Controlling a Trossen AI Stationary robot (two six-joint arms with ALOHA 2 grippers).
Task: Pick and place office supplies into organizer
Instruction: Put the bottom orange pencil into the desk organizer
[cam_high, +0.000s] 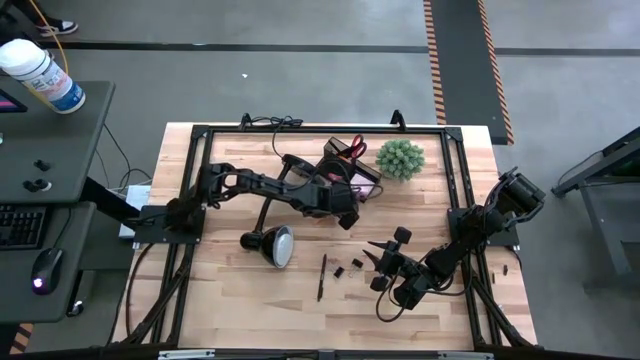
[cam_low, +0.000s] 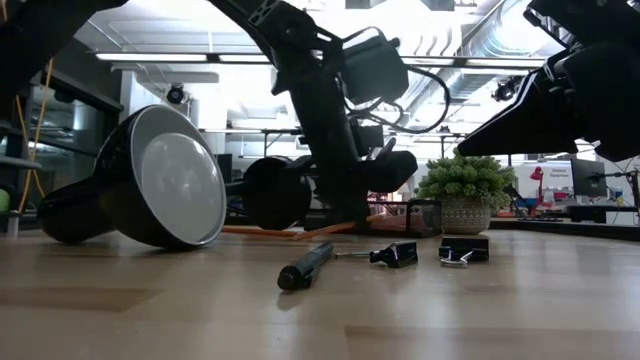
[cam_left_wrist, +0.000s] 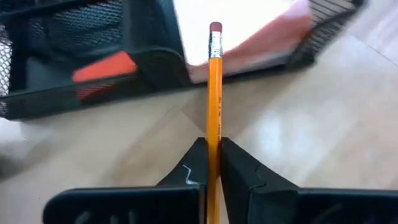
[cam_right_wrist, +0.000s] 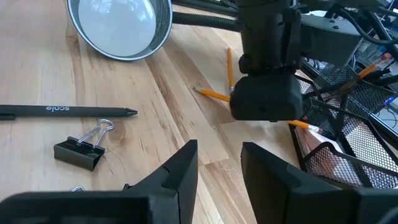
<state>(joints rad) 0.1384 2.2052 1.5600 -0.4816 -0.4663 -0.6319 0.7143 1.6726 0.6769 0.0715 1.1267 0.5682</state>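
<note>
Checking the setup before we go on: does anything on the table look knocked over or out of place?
Yes: the black desk lamp lies tipped on its side on the table, its shade facing the low camera. A black pen and binder clips lie loose near it, not yet in the organizer.

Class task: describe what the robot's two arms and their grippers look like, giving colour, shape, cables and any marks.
Both arms are matte black with chunky, boxy joints. The left gripper has two dark wedge-shaped fingers, one bearing a thin pale scratch. The right gripper has similar broad black fingers. Black cables loop along the arms.
</note>
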